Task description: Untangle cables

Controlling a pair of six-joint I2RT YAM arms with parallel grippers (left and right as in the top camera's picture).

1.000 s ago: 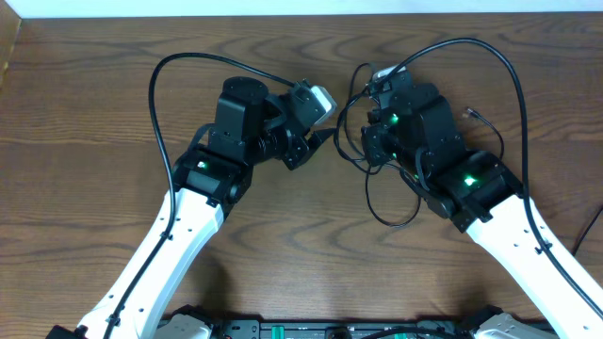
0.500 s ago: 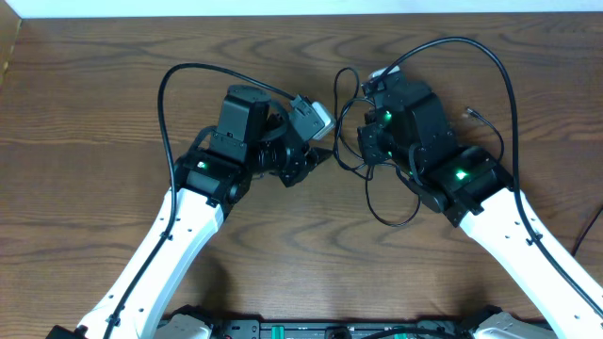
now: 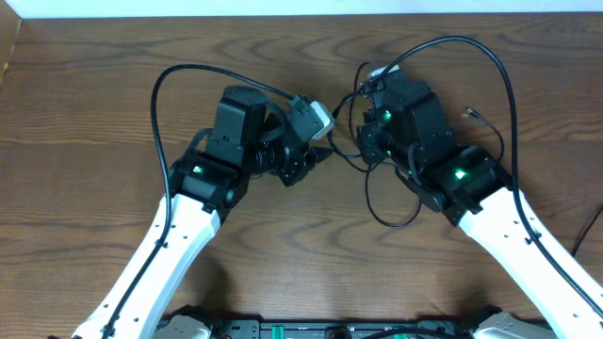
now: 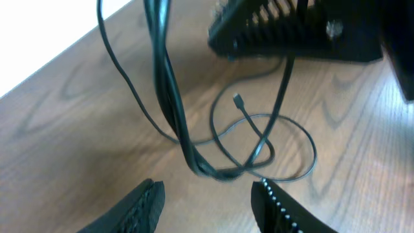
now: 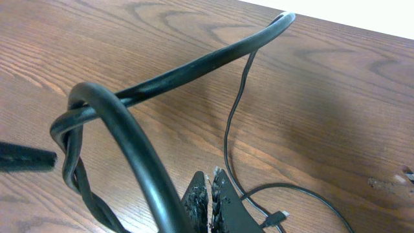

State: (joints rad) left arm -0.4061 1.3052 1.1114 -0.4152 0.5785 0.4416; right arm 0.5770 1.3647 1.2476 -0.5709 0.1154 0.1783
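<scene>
Shifting slightly over the last second, the left gripper [image 4: 206, 189] now stands just short of the cables [image 4: 174, 110], its ribbed black jaws apart with nothing between them. That places it, I judge, to take a strand and pull against the right gripper [image 5: 208, 180], which is clamped tight and seems to hold the tangle raised. Two glossy round cords twist like rope, then spill into thin loose loops and a small plug [image 4: 238, 99] on the grained wooden table [image 4: 65, 136].
</scene>
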